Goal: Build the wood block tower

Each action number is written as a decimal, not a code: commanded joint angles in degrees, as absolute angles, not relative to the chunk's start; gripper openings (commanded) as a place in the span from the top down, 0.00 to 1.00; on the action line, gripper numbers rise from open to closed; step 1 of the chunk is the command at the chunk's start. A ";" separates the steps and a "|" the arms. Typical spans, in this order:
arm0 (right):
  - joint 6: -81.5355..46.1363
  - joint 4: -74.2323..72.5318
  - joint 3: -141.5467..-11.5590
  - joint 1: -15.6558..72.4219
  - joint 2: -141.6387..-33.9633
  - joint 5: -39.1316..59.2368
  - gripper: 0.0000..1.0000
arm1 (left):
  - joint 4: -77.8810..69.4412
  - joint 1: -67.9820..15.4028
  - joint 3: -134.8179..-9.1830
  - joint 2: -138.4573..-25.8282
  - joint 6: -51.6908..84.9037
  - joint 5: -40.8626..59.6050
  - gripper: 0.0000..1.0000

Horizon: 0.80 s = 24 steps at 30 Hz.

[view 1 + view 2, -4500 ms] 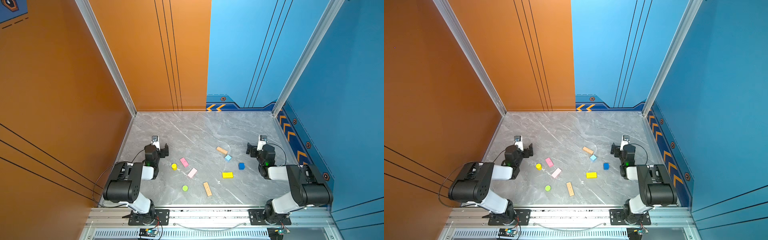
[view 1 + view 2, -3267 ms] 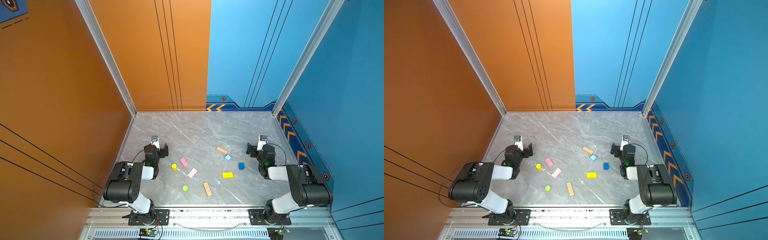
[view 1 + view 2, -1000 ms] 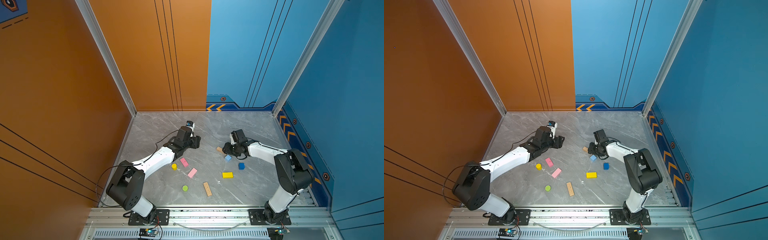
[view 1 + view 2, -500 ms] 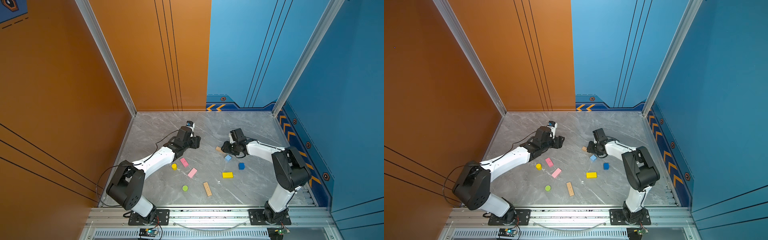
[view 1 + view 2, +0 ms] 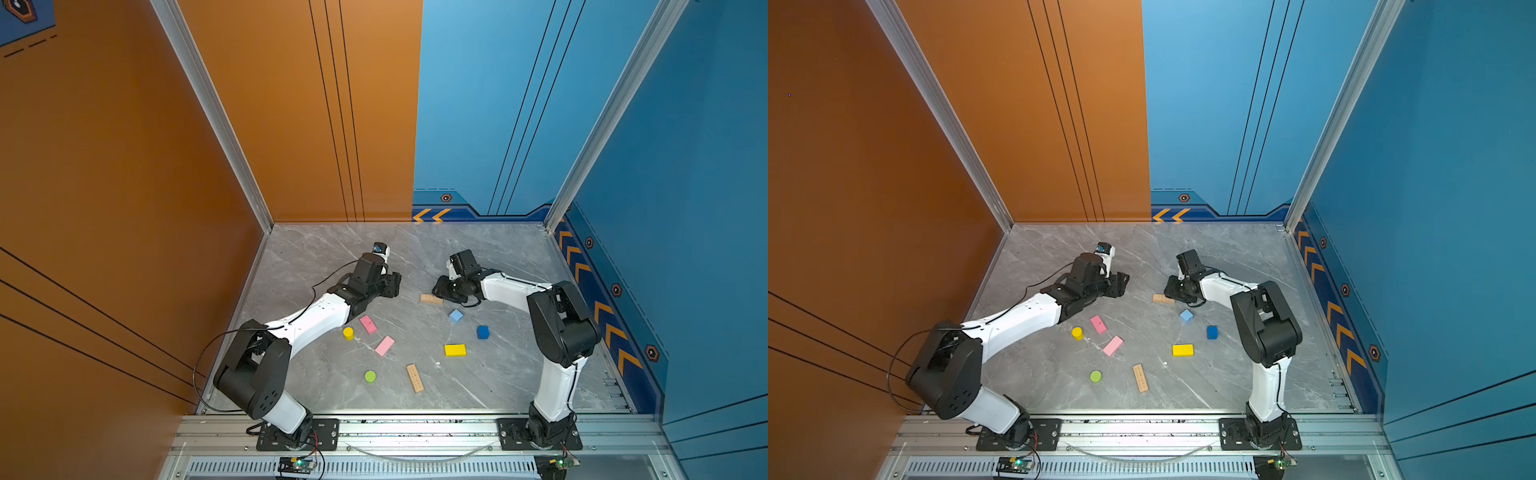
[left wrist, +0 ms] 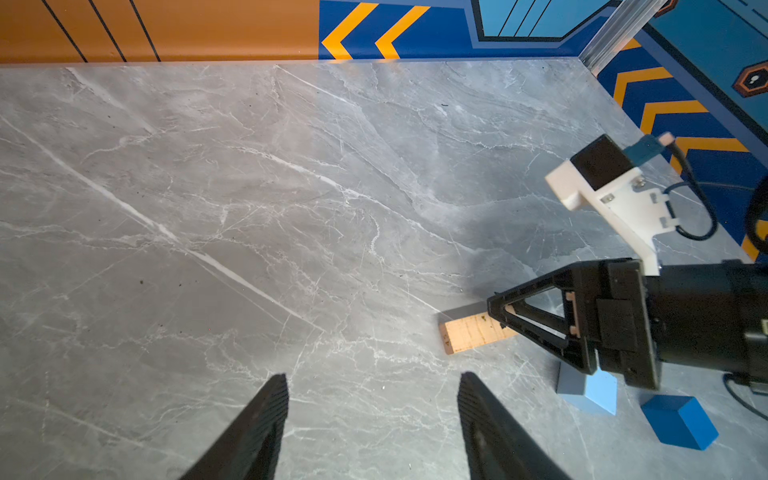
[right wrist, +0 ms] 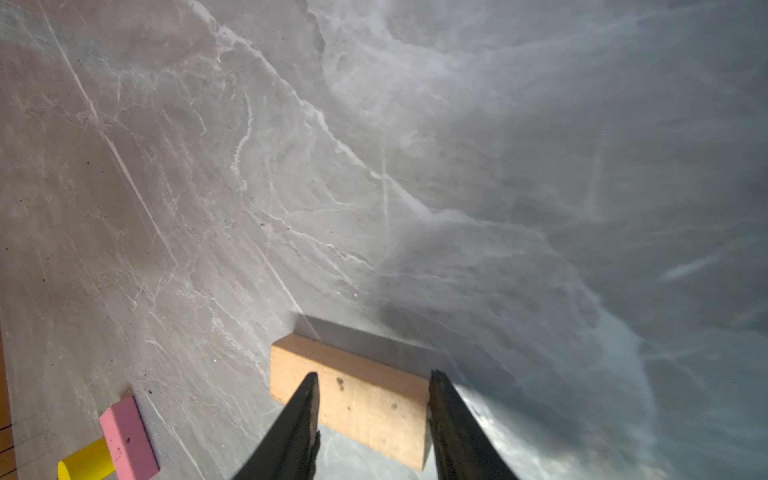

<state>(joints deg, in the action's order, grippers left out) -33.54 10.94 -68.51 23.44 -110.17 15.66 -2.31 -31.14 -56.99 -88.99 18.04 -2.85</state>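
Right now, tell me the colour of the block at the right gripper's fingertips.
Tan bare wood; the plank shows best in the right wrist view.

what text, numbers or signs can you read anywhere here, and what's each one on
"45" (faint, could be "4S"): on the end face of the far tan plank, in the left wrist view.
Printed marks along the near tan plank: too small to read.
No words on the orange chevrons or hexagon badges of the blue wall trim: symbols only.
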 commanded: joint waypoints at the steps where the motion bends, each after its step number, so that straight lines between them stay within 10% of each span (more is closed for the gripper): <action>1: -34.36 12.73 -71.22 24.46 -112.19 17.05 0.56 | -1.76 -30.74 -58.59 -89.76 17.75 -2.17 0.34; 24: -34.64 15.40 -71.52 26.81 -111.00 14.89 0.53 | -0.88 -30.06 -58.62 -89.13 18.54 -1.88 0.35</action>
<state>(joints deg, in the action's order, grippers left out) -34.74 13.06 -70.87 26.37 -112.40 16.29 -1.85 -30.39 -56.99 -89.01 18.09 -2.83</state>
